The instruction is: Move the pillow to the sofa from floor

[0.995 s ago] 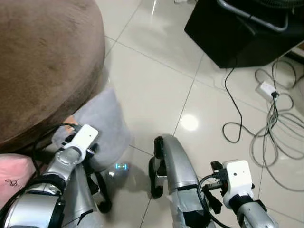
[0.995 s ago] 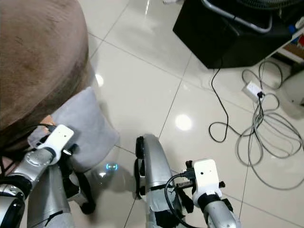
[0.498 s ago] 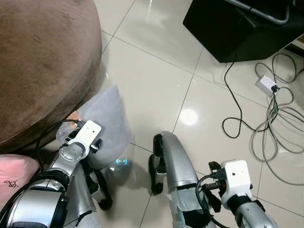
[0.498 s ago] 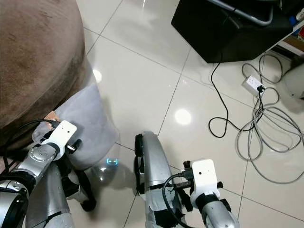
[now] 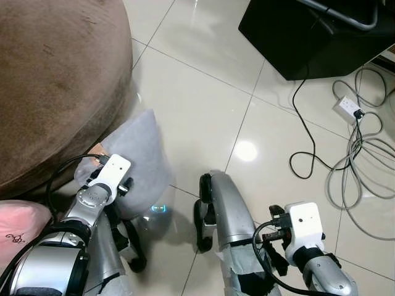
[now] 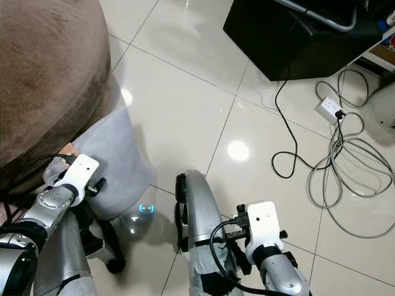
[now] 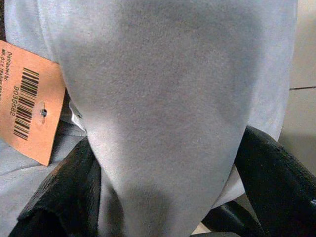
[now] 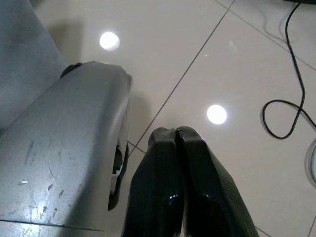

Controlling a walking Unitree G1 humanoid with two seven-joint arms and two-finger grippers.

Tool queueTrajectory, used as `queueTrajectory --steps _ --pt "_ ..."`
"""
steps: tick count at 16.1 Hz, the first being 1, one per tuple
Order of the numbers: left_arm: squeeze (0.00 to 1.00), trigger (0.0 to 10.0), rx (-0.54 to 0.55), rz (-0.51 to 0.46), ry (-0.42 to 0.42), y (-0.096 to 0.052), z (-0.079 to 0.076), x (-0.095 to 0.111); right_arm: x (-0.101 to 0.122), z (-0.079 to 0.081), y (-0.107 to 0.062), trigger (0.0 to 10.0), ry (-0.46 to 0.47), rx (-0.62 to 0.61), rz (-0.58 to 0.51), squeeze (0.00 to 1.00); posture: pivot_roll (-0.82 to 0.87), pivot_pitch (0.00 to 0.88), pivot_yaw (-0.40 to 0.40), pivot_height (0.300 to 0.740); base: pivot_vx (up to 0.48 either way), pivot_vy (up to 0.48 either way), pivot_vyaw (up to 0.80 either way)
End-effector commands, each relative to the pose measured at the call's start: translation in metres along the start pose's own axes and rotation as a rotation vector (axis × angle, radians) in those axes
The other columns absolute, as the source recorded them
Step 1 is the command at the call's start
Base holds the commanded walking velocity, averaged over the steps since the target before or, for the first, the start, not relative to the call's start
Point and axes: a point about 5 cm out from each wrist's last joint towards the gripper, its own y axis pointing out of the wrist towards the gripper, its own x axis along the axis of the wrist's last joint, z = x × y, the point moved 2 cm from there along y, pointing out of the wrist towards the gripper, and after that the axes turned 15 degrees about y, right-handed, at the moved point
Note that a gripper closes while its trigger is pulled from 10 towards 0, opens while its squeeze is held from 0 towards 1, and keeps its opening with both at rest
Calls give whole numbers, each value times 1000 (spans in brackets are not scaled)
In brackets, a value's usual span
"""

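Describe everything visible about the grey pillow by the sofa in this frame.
The grey pillow is a soft cushion with a plain, felt-like cover, standing on the glossy tiled floor and leaning against the rounded side of the brown sofa. An orange barcode tag hangs near one edge. The left gripper is closed on a bunched fold of its fabric, one black finger on each side. It is not yet up on the sofa.

One grey pillow [image 5: 139,157], one brown sofa [image 5: 55,80], one orange tag [image 7: 29,106], two end effectors.
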Motion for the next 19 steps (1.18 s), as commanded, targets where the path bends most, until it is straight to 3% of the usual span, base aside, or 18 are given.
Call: queueTrajectory --steps 1,19 --pt "0 0 -82 51 -13 -3 -25 -16 -12 -7 -4 10000 -4 -35 57 0 -368 482 -202 560 0 0 0" --pt "0 0 -85 55 -103 -5 -23 -22 -11 -5 13 10000 6 -34 38 0 -329 446 -176 560 0 0 0"
